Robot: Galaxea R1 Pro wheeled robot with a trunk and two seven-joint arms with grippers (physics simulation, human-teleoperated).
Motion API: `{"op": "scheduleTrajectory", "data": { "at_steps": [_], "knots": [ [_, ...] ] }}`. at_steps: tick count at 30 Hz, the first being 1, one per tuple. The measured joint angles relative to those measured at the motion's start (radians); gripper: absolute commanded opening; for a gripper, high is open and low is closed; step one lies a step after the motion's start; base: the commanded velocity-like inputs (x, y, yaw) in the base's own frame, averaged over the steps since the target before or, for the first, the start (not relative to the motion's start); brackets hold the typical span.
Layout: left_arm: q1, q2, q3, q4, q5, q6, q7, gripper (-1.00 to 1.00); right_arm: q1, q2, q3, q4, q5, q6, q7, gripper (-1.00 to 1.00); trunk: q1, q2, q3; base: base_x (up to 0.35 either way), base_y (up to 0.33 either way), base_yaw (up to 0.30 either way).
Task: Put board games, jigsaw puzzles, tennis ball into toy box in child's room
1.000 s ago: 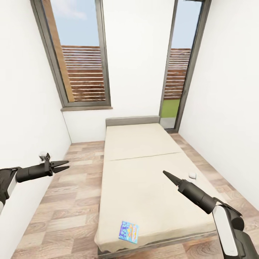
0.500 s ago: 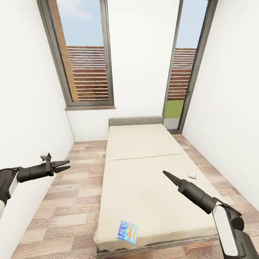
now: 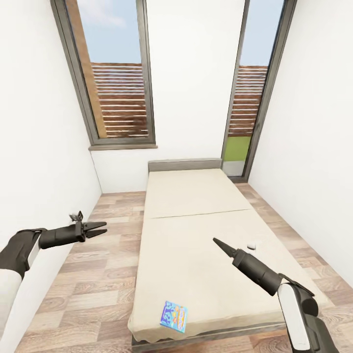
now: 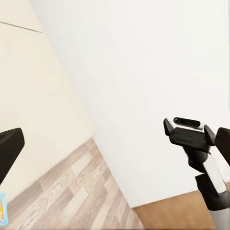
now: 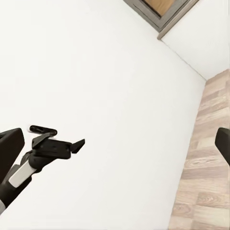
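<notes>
I stand at the foot of the bed [image 3: 196, 230], which runs away from me toward 12 o'clock, its grey headboard against the far white wall between 2 tall dark-framed windows. 1 small blue board game [image 3: 175, 316] lies flat on the beige mattress near the foot edge, at about 6 o'clock, slightly tilted. My left gripper [image 3: 94, 229] hangs over the wood-plank floor [image 3: 93, 274] at 9 o'clock, beside the left wall, its 2 fingers spread apart and holding nothing. My right gripper [image 3: 219, 244] hovers above the mattress at about 4 o'clock, pointing toward 11 o'clock; its fingers are spread wide apart, gripping nothing. The game sits near, but well apart from, both grippers. In the right wrist view I see my left gripper [image 5: 72, 145] against the white wall. In the left wrist view the game's [image 4: 2, 209] blue corner peeks at the edge, and my right arm [image 4: 199, 153] stands against the white wall.
</notes>
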Motion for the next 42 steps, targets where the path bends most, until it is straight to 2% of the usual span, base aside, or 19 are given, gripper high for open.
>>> {"op": "scheduleTrajectory", "data": {
  "at_steps": [2,13,28,36,42],
  "knots": [
    [0.0,-0.011,-0.003,0.0,0.0,0.0,0.0,1.0,0.001,0.005,0.001,0.011,0.005,0.002,-0.002,1.0,0.0,0.0,0.0,0.0,0.0,0.0],
    [0.0,-0.073,-0.006,0.0,-0.002,0.001,0.002,1.0,0.002,0.009,-0.006,0.065,0.001,0.004,-0.003,1.0,0.042,-0.077,-0.035,0.0,0.0,0.0],
    [0.0,-0.07,-0.005,0.0,-0.003,0.003,0.002,1.0,0.002,0.008,-0.012,0.069,-0.003,0.005,-0.003,1.0,0.1,-0.182,-0.082,0.0,0.0,0.0],
    [0.0,-0.066,-0.005,0.0,-0.005,0.008,0.005,1.0,0.002,0.006,-0.014,0.072,-0.006,0.005,-0.003,1.0,0.1,-0.183,-0.082,0.0,0.0,0.0],
    [0.0,-0.058,-0.006,0.0,-0.009,0.012,0.005,1.0,0.002,-0.002,-0.017,0.122,-0.007,0.008,-0.004,1.0,0.1,-0.183,-0.082,0.0,0.0,0.0]
  ]
}}
